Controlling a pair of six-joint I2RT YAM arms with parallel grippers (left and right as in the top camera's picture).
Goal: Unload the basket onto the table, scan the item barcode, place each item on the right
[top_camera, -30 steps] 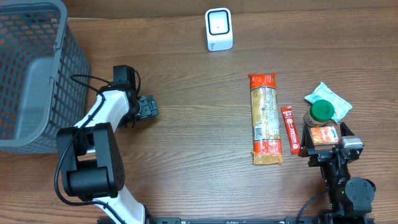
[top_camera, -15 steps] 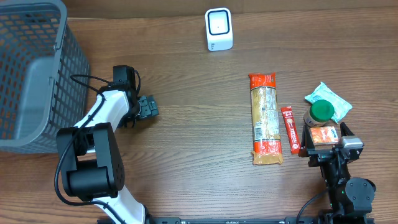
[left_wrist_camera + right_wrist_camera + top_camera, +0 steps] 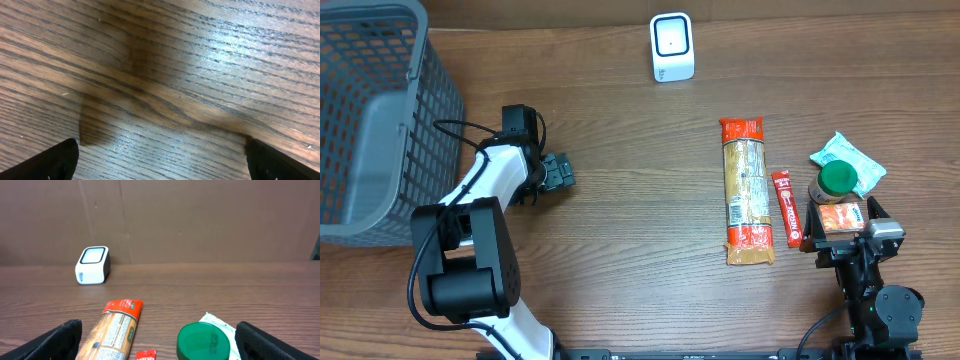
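I see both sets of fingers released and empty. My right gripper sits just in front of the jar, facing the scanner far beyond it, so an item can go straight across. My left gripper idles over bare desk.

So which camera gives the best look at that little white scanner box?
The right wrist view: the white scanner box shows its side and sloped glass face from table level. The overhead view shows only its top, small. The left wrist view shows bare table, no scanner.
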